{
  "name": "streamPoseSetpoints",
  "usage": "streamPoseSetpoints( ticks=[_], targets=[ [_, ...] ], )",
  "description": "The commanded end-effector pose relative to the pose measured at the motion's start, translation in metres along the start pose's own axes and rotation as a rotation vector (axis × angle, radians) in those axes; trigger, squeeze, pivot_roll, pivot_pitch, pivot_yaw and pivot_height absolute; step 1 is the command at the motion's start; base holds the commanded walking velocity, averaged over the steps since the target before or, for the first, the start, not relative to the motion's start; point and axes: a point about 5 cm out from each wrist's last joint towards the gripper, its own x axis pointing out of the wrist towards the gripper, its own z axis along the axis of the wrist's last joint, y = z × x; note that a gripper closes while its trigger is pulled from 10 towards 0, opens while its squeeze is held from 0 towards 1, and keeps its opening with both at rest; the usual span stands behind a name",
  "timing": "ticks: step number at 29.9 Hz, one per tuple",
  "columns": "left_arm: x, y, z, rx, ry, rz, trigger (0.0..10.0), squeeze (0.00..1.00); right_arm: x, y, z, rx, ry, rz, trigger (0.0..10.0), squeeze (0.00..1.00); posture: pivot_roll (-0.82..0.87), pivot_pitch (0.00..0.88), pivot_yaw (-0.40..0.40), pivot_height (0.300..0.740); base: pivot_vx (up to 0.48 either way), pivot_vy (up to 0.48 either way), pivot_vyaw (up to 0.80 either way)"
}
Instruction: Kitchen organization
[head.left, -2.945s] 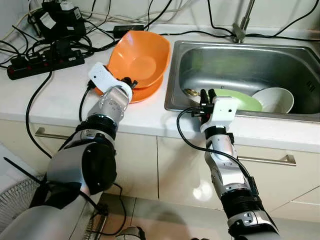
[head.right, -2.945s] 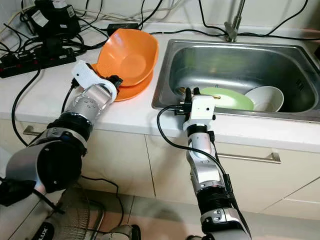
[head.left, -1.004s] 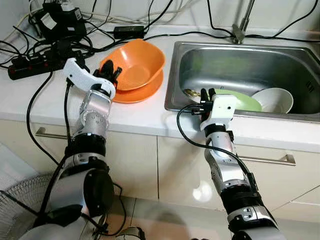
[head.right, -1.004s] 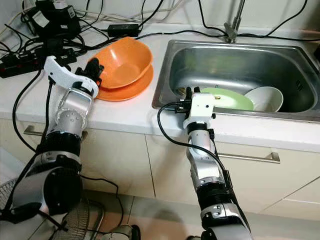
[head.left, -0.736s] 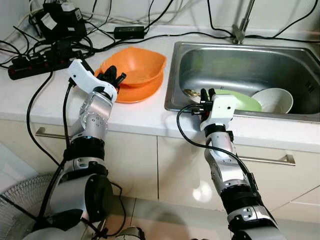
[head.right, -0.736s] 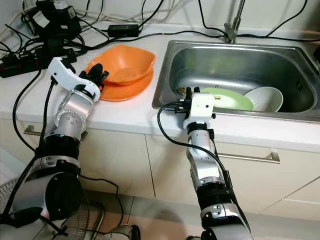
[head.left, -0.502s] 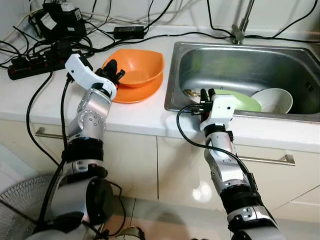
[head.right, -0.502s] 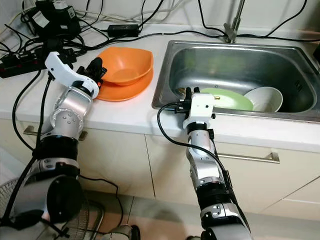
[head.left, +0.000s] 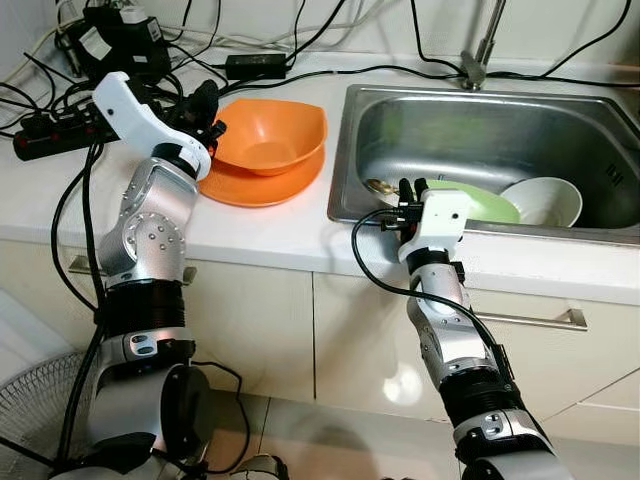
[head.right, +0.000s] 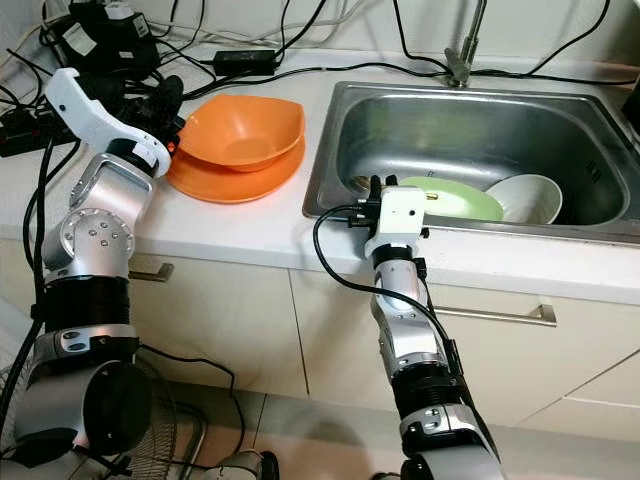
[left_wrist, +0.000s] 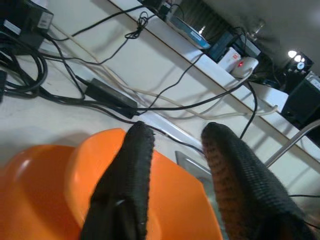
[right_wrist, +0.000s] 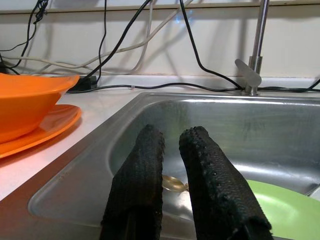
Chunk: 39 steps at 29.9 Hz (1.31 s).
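On the white bench (head.left: 270, 225), a deep orange plastic bowl (head.left: 268, 134) sits upright on a flat orange plate (head.left: 262, 180), just left of the stainless steel sink (head.left: 480, 120). The left gripper (head.left: 205, 108) hangs raised just beside the bowl's left rim, jaws parted with nothing between them. The right gripper (head.left: 411, 187) rests at the sink's front edge, jaws nearly together and empty, pointing toward a pale green plate (head.left: 480, 205) and a white bowl (head.left: 545, 200) lying in the basin.

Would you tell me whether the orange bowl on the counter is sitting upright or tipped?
Upright. The orange bowl rests level on the orange plate, its opening facing up; the open left gripper is beside its rim.
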Motion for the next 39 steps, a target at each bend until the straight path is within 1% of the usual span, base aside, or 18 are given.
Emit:
streamPoseSetpoints(
  ticks=[1,3,10,12,16,19,20,23,25,26,28,29,31,32,39],
  targets=[
    [-0.001,0.007,-0.001,0.018,0.012,0.028,10.0,1.00,0.000,0.002,-0.004,0.005,0.026,0.003,10.0,0.00,0.12,0.031,0.056,0.740,0.000,0.000,0.00],
    [-0.002,0.009,-0.002,0.018,0.019,0.037,10.0,1.00,0.000,0.002,-0.004,0.005,0.026,0.002,10.0,0.00,0.12,0.033,0.059,0.740,0.000,0.000,0.00],
    [0.002,0.008,-0.007,0.054,0.052,0.056,10.0,1.00,-0.001,0.000,-0.005,0.000,0.026,-0.002,10.0,0.00,0.11,0.033,0.058,0.740,0.000,0.000,0.00],
    [0.006,0.008,-0.005,0.078,0.055,0.075,10.0,1.00,-0.001,0.000,-0.005,-0.001,0.026,-0.003,10.0,0.00,0.12,0.033,0.057,0.740,0.000,0.000,0.00],
    [0.010,0.010,-0.003,0.093,0.047,0.098,10.0,1.00,-0.001,0.000,-0.005,-0.001,0.026,-0.002,10.0,0.00,0.12,0.033,0.057,0.740,0.000,0.000,0.00],
    [0.015,0.015,-0.004,0.116,0.057,0.148,10.0,1.00,-0.001,0.000,-0.006,-0.001,0.028,0.001,10.0,0.00,0.12,0.032,0.058,0.740,0.000,0.000,0.00],
    [0.016,0.016,-0.005,0.119,0.067,0.163,10.0,0.00,-0.001,0.000,-0.006,-0.001,0.028,0.002,10.0,0.00,0.11,0.033,0.060,0.740,0.000,0.000,0.00],
    [0.019,0.019,-0.007,0.133,0.091,0.200,10.0,0.00,-0.002,0.000,-0.006,-0.002,0.028,0.003,10.0,0.00,0.11,0.035,0.061,0.740,0.000,0.000,0.00],
    [0.022,0.024,-0.011,0.142,0.140,0.259,10.0,0.00,-0.002,-0.001,-0.006,-0.005,0.028,0.001,10.0,0.00,0.10,0.040,0.060,0.740,0.000,0.000,0.00],
    [0.022,0.024,-0.011,0.142,0.140,0.259,10.0,0.00,-0.002,-0.001,-0.006,-0.005,0.028,0.001,10.0,0.00,0.10,0.040,0.060,0.740,0.000,0.000,0.00],
    [0.023,0.027,-0.015,0.157,0.180,0.291,10.0,0.00,-0.003,-0.002,-0.006,-0.006,0.029,0.000,10.0,0.00,0.10,0.042,0.060,0.740,0.000,0.000,0.00],
    [0.023,0.028,-0.018,0.158,0.197,0.299,10.0,0.00,-0.003,-0.002,-0.006,-0.007,0.030,-0.001,10.0,0.00,0.10,0.044,0.059,0.740,0.000,0.000,0.00],
    [0.023,0.028,-0.018,0.158,0.197,0.299,10.0,0.00,-0.003,-0.002,-0.006,-0.007,0.030,-0.001,10.0,0.00,0.10,0.044,0.059,0.740,0.000,0.000,0.00],
    [0.025,0.028,-0.023,0.155,0.223,0.316,10.0,0.00,-0.004,-0.002,-0.007,-0.008,0.031,0.001,10.0,0.00,0.10,0.047,0.061,0.740,0.000,0.000,0.00],
    [0.029,0.024,-0.029,0.142,0.250,0.325,10.0,0.00,-0.007,-0.004,-0.007,-0.011,0.030,-0.002,10.0,0.00,0.09,0.054,0.061,0.740,0.000,0.000,0.00]
  ],
)
